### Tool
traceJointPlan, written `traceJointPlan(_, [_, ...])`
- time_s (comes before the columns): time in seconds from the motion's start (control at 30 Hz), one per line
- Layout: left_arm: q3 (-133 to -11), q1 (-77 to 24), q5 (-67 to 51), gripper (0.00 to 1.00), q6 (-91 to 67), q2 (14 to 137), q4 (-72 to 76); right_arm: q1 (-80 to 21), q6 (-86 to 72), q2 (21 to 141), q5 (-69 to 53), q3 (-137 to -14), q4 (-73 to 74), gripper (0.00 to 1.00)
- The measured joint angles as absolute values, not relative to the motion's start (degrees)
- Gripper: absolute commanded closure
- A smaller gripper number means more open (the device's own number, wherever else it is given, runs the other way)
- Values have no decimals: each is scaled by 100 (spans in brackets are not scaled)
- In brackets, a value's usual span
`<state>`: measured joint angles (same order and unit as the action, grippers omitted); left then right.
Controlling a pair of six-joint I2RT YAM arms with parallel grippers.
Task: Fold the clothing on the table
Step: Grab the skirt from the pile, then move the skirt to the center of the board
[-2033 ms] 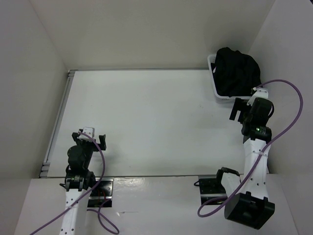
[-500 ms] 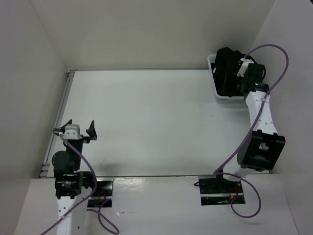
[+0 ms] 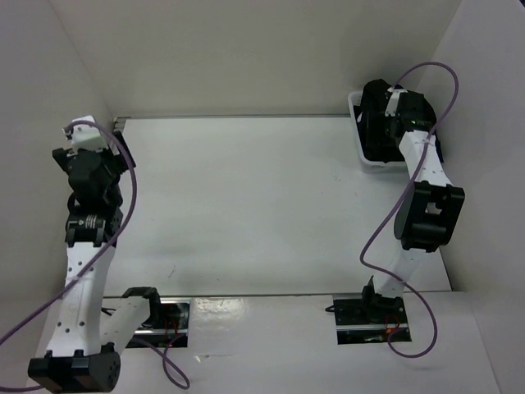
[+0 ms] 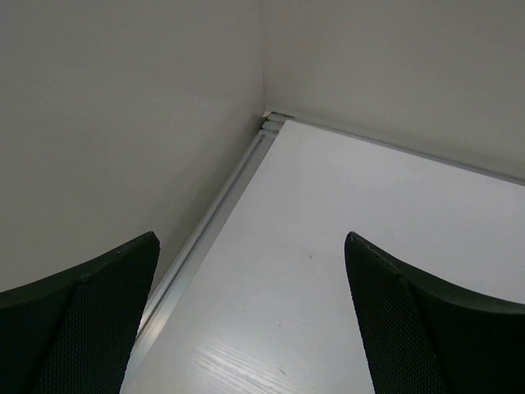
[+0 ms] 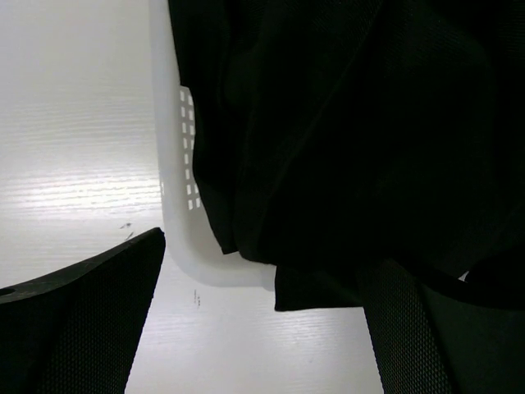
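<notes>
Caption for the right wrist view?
Open right gripper above black clothing heaped in the white basket on the table.

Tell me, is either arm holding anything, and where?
Nothing is held: the right gripper is open over the black clothing in the basket, the left gripper open over the table.

Soft, even white light fills the overhead view, and only faint grey shadows lie on the worktop point(image 3: 246, 205). My left wrist view reads dimmer and greyer. From my right wrist, a bright glare band streaks the worktop, while the clothing point(image 5: 344, 123) is nearly featureless black, folds barely showing.
</notes>
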<state>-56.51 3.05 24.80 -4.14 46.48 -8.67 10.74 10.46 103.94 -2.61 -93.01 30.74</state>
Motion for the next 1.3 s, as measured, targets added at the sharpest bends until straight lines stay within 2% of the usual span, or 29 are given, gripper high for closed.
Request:
traceJointPlan(0.13, [-6659,307,2915,1,-672,5389,-1406,1109,1076,10659,-89,-9408,2921,2])
traceJointPlan(0.17, [-6978,311,3011,1,-764,5577,-1612,1131,1079,10737,-64,-9452,2912,6])
traceJointPlan(0.27, [-7765,340,3173,1,-965,6101,-2060,1232,1120,10921,-16,-9609,2871,44])
traceJointPlan(0.3, [-7964,360,3197,1,-1028,6259,-2180,1278,1122,10991,5,-9706,2858,74])
traceJointPlan(0.37, [-8248,410,3227,1,-1118,6547,-2510,1337,1109,11109,69,-9904,2836,97])
traceJointPlan(0.4, [-8407,449,3227,1,-1160,6711,-2724,1347,1068,11155,102,-9992,2842,100])
traceJointPlan(0.57, [-9369,698,2967,1,-1144,7743,-3789,1382,1004,11251,132,-10643,3063,100])
traceJointPlan(0.73, [-10014,829,2484,1,-40,8621,-4556,1382,993,11207,-292,-11489,3483,100])
traceJointPlan(0.9, [-9717,926,2018,1,154,8739,-4869,1376,1028,10989,-1496,-12252,4058,100])
traceJointPlan(1.03, [-9247,923,2003,1,117,8374,-4766,1227,1413,10580,-3017,-12519,4670,100])
traceJointPlan(1.17, [-8796,884,2053,1,84,7734,-4598,233,2200,10060,-3691,-12521,5422,100])
traceJointPlan(1.3, [-8628,871,1988,1,58,7356,-4508,-1815,2834,9773,-3913,-12521,5918,100])
